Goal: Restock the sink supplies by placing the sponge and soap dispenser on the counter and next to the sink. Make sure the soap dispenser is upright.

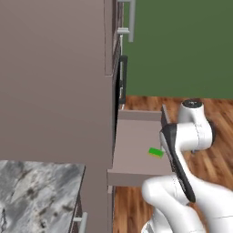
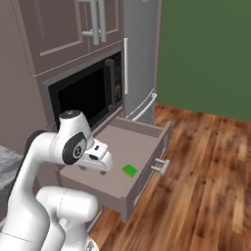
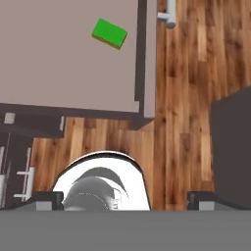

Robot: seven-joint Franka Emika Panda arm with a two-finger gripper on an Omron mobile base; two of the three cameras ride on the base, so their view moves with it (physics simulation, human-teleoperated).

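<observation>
Green sponge [image 3: 110, 33] in the pulled-out drawer [image 3: 68, 73], well apart from the wide-spread, empty hand [image 3: 125, 200].

green sponge [image 3: 110, 33] in open drawer [image 3: 59, 68], wood floor [image 3: 191, 98]

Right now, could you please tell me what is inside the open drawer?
The open drawer holds one green sponge, lying flat on its floor toward the front. The arm covers part of the drawer's floor in both base views, so whatever lies there is hidden.
</observation>
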